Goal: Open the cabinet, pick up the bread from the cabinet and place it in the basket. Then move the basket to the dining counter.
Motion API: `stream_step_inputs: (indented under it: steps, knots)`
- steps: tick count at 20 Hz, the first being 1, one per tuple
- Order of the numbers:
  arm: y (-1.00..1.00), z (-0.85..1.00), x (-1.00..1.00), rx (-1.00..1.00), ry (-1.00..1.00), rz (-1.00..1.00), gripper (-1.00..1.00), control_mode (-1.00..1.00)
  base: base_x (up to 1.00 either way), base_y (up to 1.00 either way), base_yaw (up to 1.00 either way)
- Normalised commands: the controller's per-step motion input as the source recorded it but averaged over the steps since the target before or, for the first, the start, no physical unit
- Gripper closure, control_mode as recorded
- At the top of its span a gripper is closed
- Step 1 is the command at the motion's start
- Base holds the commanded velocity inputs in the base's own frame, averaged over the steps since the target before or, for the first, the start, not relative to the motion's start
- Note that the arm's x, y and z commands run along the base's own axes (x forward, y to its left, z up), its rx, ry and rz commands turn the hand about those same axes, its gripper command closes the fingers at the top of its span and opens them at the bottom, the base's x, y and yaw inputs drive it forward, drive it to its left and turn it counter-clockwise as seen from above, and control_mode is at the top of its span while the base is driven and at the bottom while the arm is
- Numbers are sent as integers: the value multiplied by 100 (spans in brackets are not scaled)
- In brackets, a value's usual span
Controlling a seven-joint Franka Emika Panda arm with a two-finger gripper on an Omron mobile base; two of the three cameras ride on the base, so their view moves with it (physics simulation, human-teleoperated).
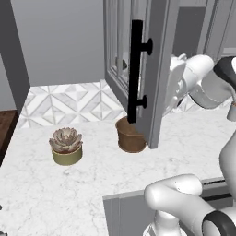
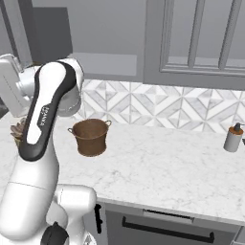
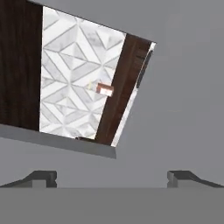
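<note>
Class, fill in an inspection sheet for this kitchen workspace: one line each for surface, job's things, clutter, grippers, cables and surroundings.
Surface: white marble worktop, backed by geometric tiles.
Job's things: cabinet door with the black bar handle stands swung open; brown basket sits upright and empty on the worktop, partly behind the door's edge in the left base view. Bread: cannot tell.
Clutter: potted succulent left of the basket; soap dispenser far right.
Grippers: gripper, fingers wide apart, holding nothing.
Cables: nothing seen.
Surroundings: grey panelled wall cabinets above; drawer with dark handle below.
</note>
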Motion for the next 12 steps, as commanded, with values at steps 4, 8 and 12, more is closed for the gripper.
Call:
stream_step_inputs:
  steps: [4,8,12]
  knots:
    - [13,0,-7,-9,-30,8,-100,-100,0,0,0]
    - [-1,12,5,-8,-38,-1,-100,-100,0,0,0]
    - [-79,22,14,-11,-43,-12,-100,-100,0,0,0]
